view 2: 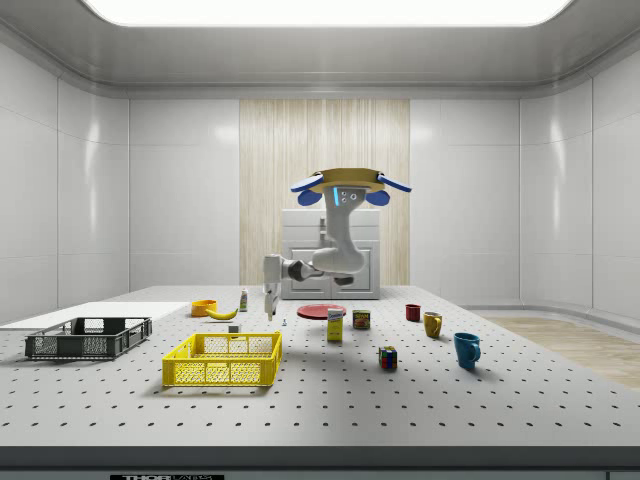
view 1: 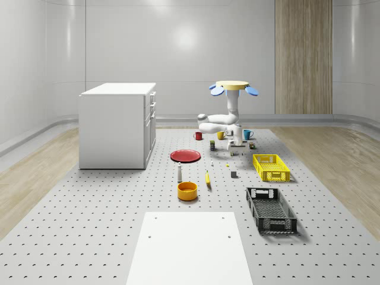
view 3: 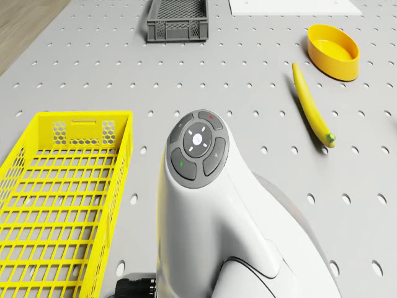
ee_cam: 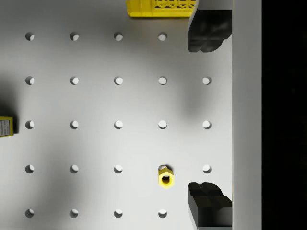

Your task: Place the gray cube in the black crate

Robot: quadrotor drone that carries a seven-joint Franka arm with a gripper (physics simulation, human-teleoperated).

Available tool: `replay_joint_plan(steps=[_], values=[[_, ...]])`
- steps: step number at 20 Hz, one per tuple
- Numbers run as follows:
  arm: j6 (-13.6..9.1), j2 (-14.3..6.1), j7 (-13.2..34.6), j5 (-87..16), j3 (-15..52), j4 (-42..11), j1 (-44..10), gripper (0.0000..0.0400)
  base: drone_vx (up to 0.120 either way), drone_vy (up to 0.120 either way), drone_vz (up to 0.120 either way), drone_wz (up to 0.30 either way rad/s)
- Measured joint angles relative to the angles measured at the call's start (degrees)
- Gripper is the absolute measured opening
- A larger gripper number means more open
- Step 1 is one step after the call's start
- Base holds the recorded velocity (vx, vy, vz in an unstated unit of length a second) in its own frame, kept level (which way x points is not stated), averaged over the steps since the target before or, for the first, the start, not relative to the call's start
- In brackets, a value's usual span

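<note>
Fingers [ee_cam: 207, 34] of the gripper [ee_cam: 196, 120] stand wide apart with nothing between them, pointing straight down at the perforated table [ee_cam: 96, 100]. A small yellow nut [ee_cam: 165, 177] lies on the table just beside one finger, not touching it. The end of the yellow crate [ee_cam: 160, 7] sits near the other finger. A small box with a yellow-and-white label [ee_cam: 5, 127] stands farther off; its writing cannot be read.

In the whole-scene view the gripper [view 1: 236, 144] hangs low over the table at the end of the bent white arm [view 1: 217, 123]. The arm's wrist [view 3: 197, 146] carries a round gray pad of buttons with small red and green marks and no readable writing. The drone [view 1: 233, 87] hovers above the table's far part, near the mugs.

The gray cube [view 1: 234, 174] rests on the table, on the near side of the gripper and apart from it. It is close to the yellow crate [view 1: 267, 157], on that crate's left in the whole-scene view. The black crate [view 1: 279, 225] stands nearer the camera, well apart from the cube. A banana [view 1: 208, 178] and an orange bowl [view 1: 187, 190] lie farther to the view's left.
</note>
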Motion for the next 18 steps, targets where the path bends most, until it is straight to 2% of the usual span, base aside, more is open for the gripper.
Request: replay_joint_plan(steps=[8,11,14,16,18], values=[[1.01,-1.09,0.22,0.46,0.19,0.05,-0.25,0.04,0.12,-0.11,0.0,0.0],[1.37,-1.47,0.29,0.62,0.26,0.07,-0.34,0.04,0.12,0.0,0.0,0.0],[1.71,-1.84,0.36,0.78,0.32,0.09,-0.43,0.04,0.12,-0.107,0.0,0.0],[1.93,-2.07,0.41,0.88,0.36,0.1,-0.48,0.04,0.12,-0.02,0.0,0.0],[2.15,-2.3,0.45,0.97,0.4,0.11,-0.53,0.04,0.12,0.0,-0.1,0.0]])
